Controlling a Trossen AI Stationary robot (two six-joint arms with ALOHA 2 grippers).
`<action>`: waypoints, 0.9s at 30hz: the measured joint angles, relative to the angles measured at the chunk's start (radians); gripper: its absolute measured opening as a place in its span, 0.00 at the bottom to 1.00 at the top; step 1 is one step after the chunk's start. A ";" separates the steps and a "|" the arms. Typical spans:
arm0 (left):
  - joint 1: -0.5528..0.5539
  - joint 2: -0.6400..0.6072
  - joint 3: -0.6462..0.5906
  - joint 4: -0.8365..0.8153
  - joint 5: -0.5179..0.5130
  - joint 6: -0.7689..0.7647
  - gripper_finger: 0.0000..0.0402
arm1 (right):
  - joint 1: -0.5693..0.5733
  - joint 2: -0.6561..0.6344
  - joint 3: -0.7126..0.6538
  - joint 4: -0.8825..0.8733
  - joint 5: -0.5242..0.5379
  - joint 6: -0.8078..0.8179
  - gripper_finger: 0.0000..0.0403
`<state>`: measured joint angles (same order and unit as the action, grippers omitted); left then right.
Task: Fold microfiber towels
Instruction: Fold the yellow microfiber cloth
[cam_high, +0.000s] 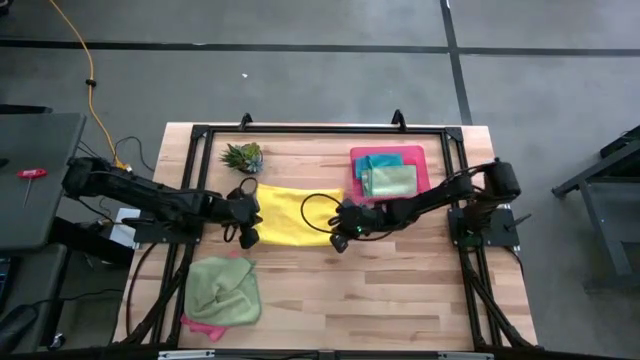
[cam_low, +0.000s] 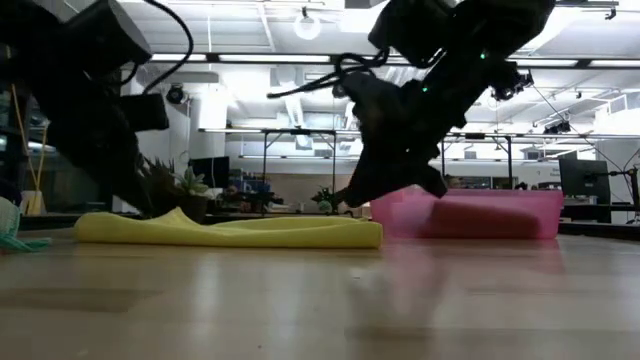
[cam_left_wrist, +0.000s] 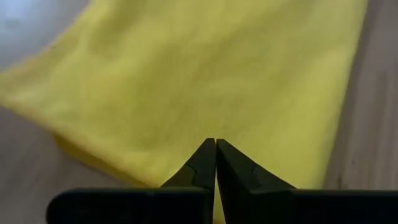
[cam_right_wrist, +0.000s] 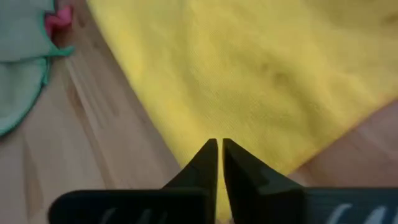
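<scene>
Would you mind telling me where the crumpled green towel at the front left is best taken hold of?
Probably at a raised fold on top, coming straight down. The green towel lies bunched in a soft heap over a pink one, so its edges are tucked away and hard to pick out; the upstanding creases offer the fingers something to pinch.

Yellow towel (cam_low: 235, 232) flat on table (cam_low: 320, 300); pink tray (cam_low: 480, 213) behind; dark arms above both towel ends.
</scene>
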<state>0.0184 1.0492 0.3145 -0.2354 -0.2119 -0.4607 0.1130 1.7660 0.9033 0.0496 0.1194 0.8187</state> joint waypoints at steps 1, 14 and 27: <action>-0.002 0.013 0.000 -0.002 0.000 0.000 0.01 | 0.001 0.012 0.001 0.001 0.000 0.016 0.01; -0.075 0.248 0.003 0.223 0.025 -0.177 0.00 | 0.033 0.039 0.002 -0.183 -0.094 0.091 0.00; -0.265 0.325 0.004 0.343 0.051 -0.441 0.00 | 0.220 0.036 0.004 -0.297 -0.145 0.281 0.00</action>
<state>-0.2462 1.3739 0.3183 0.1080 -0.1611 -0.9022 0.3329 1.8019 0.9077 -0.2474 -0.0253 1.1002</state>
